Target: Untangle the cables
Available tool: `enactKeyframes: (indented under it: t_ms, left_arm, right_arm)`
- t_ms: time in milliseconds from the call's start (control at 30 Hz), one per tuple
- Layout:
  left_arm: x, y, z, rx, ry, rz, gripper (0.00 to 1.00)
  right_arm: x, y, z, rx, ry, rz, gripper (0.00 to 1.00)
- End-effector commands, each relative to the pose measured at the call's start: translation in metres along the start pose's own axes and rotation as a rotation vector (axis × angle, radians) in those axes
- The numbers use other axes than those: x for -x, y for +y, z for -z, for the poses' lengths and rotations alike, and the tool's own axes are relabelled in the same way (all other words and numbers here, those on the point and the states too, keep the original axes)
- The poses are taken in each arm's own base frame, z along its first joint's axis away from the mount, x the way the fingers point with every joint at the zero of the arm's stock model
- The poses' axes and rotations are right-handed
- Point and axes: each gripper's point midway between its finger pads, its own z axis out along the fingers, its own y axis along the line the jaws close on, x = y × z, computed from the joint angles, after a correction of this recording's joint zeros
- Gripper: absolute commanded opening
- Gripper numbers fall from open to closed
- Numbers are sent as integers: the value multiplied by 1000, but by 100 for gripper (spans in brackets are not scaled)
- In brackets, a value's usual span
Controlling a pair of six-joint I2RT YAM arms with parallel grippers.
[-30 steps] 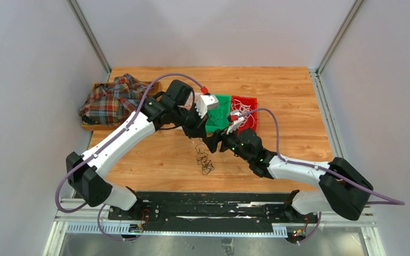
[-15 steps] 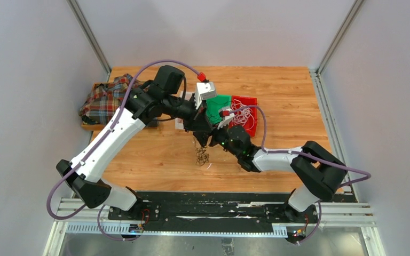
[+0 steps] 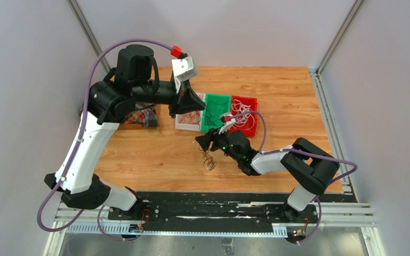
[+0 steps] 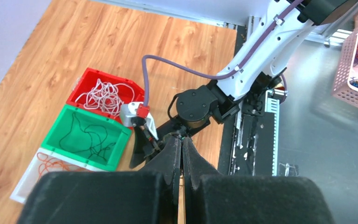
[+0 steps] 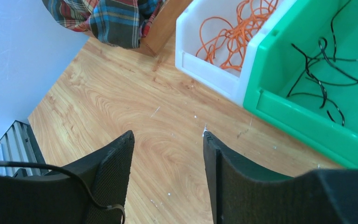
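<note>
We see the left gripper (image 4: 182, 142) raised high over the back of the table (image 3: 155, 154). Its two fingers are pressed flat together, and we cannot tell whether any strand is nipped between them. The right gripper (image 5: 168, 134) hangs low over the wood just in front of the bins, its fingers spread with only bare board between them, so it grips nothing. Near it, toward the table's near edge, we find a small knot of thin dark cable (image 3: 209, 161) lying on the wood, apart from the bins; from above we cannot tell whether it touches the gripper. Three bins stand side by side, touching, in a row across the middle of the table. The white bin (image 5: 200, 60), on the left as we look down from above, holds loose orange cables (image 5: 233, 32). The green bin (image 5: 270, 74) in the middle holds a few looping black cables (image 5: 326, 70). The red bin (image 4: 86, 79) on the right holds a curly heap of white cables (image 4: 105, 95). Left of the white bin we see a plaid cloth (image 5: 107, 18) bunched in a wooden tray (image 5: 161, 32) and spilling over its edge. Off the table, past its near edge, the left wrist view shows a pink mesh basket (image 4: 349, 60) with coloured strands inside.
</note>
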Motion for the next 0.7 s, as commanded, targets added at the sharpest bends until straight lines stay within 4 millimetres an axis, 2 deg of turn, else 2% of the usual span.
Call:
enactKeyframes:
  t_ms: [0,133,267,400,667]
  left_arm:
    - [9,0,13,52,-25,-50,0]
    - [14,3,22,103,-34,-97,0]
    - [38,11,44,213,-81,-195,0]
    - [62,16,67,316,-127,-285,0]
    - [84,26,98,468,-159,-394,0]
  right_arm:
    - [-20,-9,12,-35,36,-4,54]
    - [-30,-19,19,-70,60,0,52]
    - [-41,-31,29,-108,74,5,57]
    - [-45,-39,37,-133,71,19,57]
    - [-47,-47,46,-161,65,59,56]
